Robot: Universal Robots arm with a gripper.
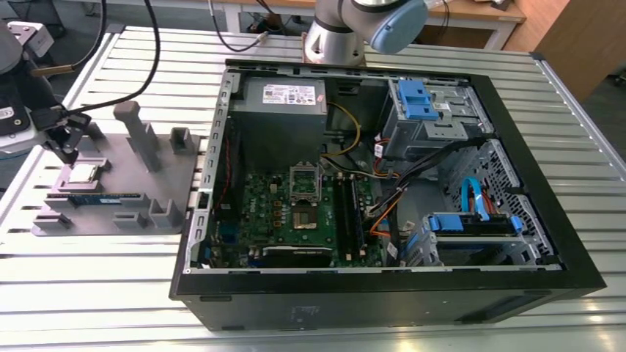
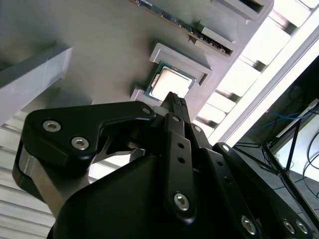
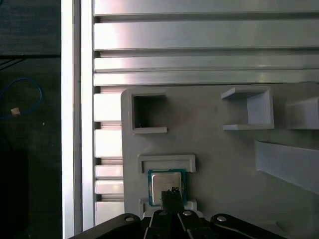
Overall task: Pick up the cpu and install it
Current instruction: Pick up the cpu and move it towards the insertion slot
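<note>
The cpu [image 1: 80, 174] is a small square chip with a shiny metal top. It lies flat in a recess of the grey tray [image 1: 127, 176], at the exterior view's left. My gripper [image 1: 69, 155] hangs just above it, fingers pressed together and holding nothing. In both wrist views the closed fingertips [image 2: 174, 99] [image 3: 172, 192] overlap the near edge of the cpu [image 2: 168, 82] [image 3: 165, 182]. I cannot tell whether they touch it. The open socket [image 1: 305, 183] sits on the green motherboard inside the computer case [image 1: 547, 242].
A blue-green memory stick [image 1: 95, 198] lies on the tray beside the cpu. Grey posts [image 1: 132, 132] rise from the tray close to my gripper. Inside the case are a power supply [image 1: 284, 95], drive cages and loose cables [image 1: 391, 198]. The arm's base [image 1: 338, 37] stands behind the case.
</note>
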